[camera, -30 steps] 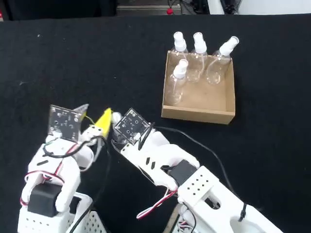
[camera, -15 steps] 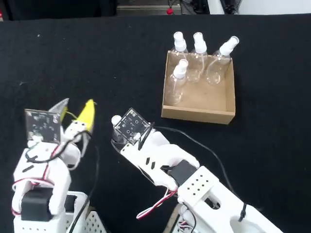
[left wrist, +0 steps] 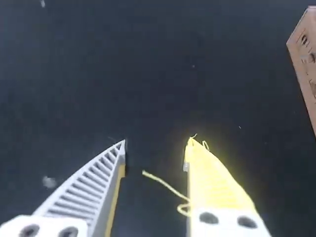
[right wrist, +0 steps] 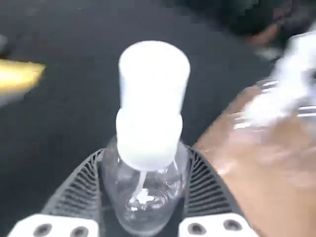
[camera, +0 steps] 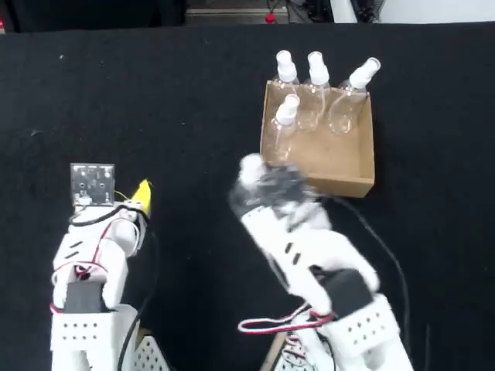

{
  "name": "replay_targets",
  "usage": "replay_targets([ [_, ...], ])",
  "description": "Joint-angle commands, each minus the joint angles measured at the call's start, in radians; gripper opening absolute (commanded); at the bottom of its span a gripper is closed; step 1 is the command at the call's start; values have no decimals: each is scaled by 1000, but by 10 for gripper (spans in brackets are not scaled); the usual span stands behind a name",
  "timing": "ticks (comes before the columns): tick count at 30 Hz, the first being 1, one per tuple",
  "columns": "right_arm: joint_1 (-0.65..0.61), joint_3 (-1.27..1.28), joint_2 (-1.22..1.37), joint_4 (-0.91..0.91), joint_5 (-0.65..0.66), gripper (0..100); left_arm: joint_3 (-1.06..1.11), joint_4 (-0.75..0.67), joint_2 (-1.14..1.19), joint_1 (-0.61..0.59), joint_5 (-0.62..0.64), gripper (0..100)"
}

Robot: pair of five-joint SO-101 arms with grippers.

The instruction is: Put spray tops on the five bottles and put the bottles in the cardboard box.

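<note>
Clamped upright in the right pincer [right wrist: 145, 157]: a clear plastic bottle with a white spray top [right wrist: 148, 123], ribbed fingers pressed against both sides of its body. Poised at the near left corner of the brown cardboard box [camera: 317, 182], bottle not yet inside. Already standing in the box: four more clear capped bottles [camera: 285, 124], three along the far wall, one in front of them on the left. Well apart on the black tabletop [camera: 155, 100] side: the left pincer [left wrist: 155, 145], fingers parted, gripping nothing, a loose yellow thread [left wrist: 163, 185] dangling between them.
</note>
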Motion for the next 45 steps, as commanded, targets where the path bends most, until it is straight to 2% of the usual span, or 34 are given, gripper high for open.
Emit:
replay_targets([
  [1,173,-99,-74,3,-8,11,64,-95,-9,47,40,191],
  [5,331,-125,-70,-14,-8,10,108,-140,-9,50,41,191],
  [12,462,-124,131,-209,-9,10,194,-252,-9,59,41,191],
  [20,473,-122,499,-520,-173,10,197,-233,-9,116,40,191],
  [45,453,-130,1106,-1155,-175,11,197,-230,-9,116,38,191],
])
